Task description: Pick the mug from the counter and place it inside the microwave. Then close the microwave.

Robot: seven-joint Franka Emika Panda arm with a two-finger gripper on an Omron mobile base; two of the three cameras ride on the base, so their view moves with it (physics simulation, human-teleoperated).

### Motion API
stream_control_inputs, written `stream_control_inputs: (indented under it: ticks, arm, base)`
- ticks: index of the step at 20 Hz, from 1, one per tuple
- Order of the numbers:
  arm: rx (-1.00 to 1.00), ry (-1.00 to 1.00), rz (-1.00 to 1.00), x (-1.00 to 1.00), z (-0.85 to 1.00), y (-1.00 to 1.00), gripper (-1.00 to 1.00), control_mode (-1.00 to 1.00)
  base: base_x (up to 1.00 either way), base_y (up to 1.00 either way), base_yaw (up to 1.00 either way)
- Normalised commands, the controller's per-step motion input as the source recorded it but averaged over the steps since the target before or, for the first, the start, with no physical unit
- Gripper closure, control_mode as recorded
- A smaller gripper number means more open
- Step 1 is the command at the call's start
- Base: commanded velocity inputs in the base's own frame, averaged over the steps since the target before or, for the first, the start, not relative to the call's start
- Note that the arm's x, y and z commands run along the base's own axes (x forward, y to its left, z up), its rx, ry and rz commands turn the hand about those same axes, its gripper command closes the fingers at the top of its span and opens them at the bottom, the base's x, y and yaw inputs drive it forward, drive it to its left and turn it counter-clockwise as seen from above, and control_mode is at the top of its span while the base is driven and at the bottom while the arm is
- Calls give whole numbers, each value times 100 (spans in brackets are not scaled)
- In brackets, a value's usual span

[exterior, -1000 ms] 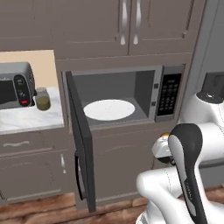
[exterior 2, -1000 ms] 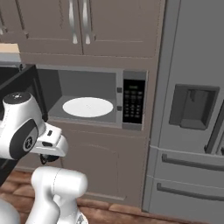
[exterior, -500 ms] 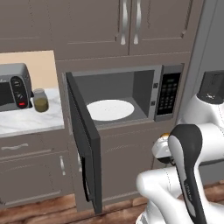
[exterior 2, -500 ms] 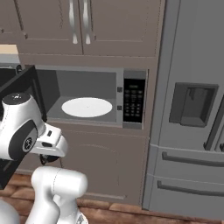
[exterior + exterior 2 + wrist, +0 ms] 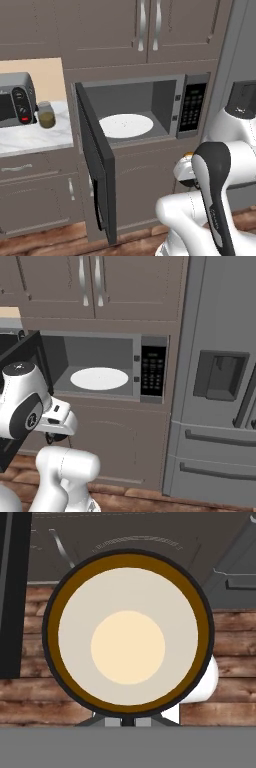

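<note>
mug (image 5: pixel 128 643) | claw (image 5: pixel 128 721) clenched on its handle, low over the floor | microwave (image 5: pixel 150 107) open | your risk: clipping the door (image 5: pixel 97 165) while lifting, spilling grip

You have the counter (image 5: pixel 30 142) at the far left of the left base view, a white marble slab with grey veins, sitting on dark brown-grey cabinets. Two things stand on it. The silver toaster oven (image 5: pixel 15 102) sits toward the back at the left edge, partly cut off by the frame, with its knobs on the right of its face. The olive-yellow glass jar (image 5: pixel 46 115) with its lid on stands upright just beside the toaster oven, on its right, close to the tan wall. The front strip of the slab, nearer you, is bare marble.
</note>
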Motion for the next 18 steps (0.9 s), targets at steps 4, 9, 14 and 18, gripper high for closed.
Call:
stream_control_inputs:
  ticks: [4, 9, 14, 18]
  arm:
    - [0, 0, 0, 0, 0, 0, 100, 100]
    - [0, 0, 0, 0, 0, 0, 100, 100]
    - [0, 0, 0, 0, 0, 0, 100, -100]
    - [0, -1, 1, 1, 0, 0, 100, -100]
  base:
    - [0, 0, 0]
    - [0, 0, 0]
    - [0, 0, 0]
    - [0, 0, 0]
